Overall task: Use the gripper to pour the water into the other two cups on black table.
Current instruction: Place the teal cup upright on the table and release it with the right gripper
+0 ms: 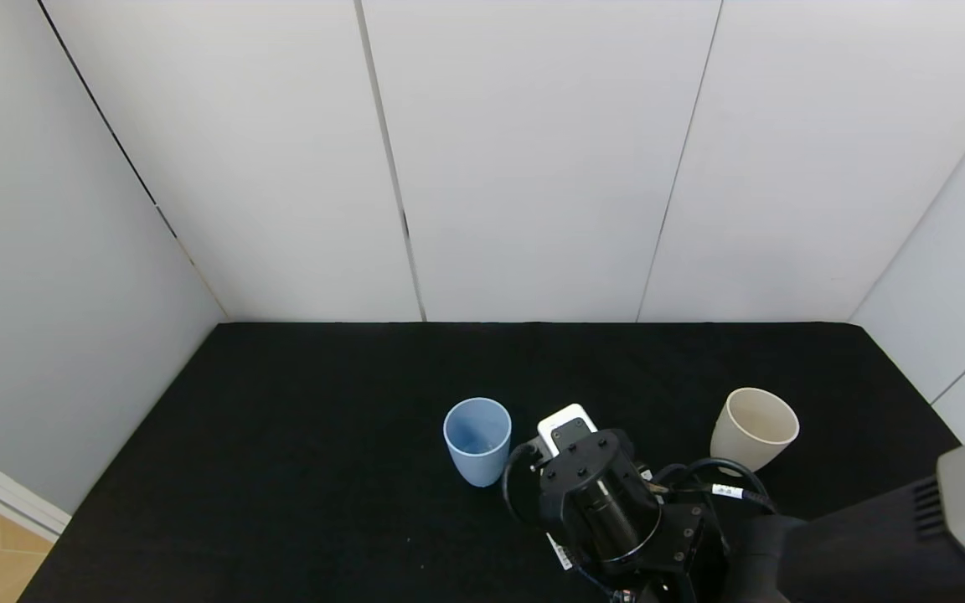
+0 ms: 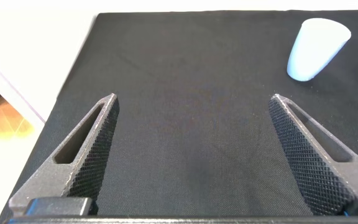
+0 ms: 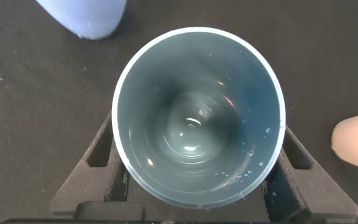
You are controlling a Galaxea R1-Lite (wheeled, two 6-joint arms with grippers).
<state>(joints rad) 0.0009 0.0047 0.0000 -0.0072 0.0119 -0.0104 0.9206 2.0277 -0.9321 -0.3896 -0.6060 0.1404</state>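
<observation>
My right gripper (image 1: 585, 473) hangs over the black table (image 1: 298, 435) between the two cups. In the right wrist view it (image 3: 196, 134) is shut on an upright pale teal cup (image 3: 199, 118), one finger (image 3: 95, 158) on each side. Water (image 3: 191, 134) glints in its dark bottom and droplets cling to the inner wall. In the head view the arm hides this cup. The periwinkle blue cup (image 1: 477, 440) stands just left of the gripper, the cream-beige cup (image 1: 755, 427) to its right; both are upright. My left gripper (image 2: 192, 99) is open and empty, well above bare cloth.
White wall panels (image 1: 533, 167) close in the table at the back and on both sides. The blue cup also shows in the left wrist view (image 2: 316, 40) and the right wrist view (image 3: 86, 15). The cream cup shows at the right wrist view's edge (image 3: 356, 140).
</observation>
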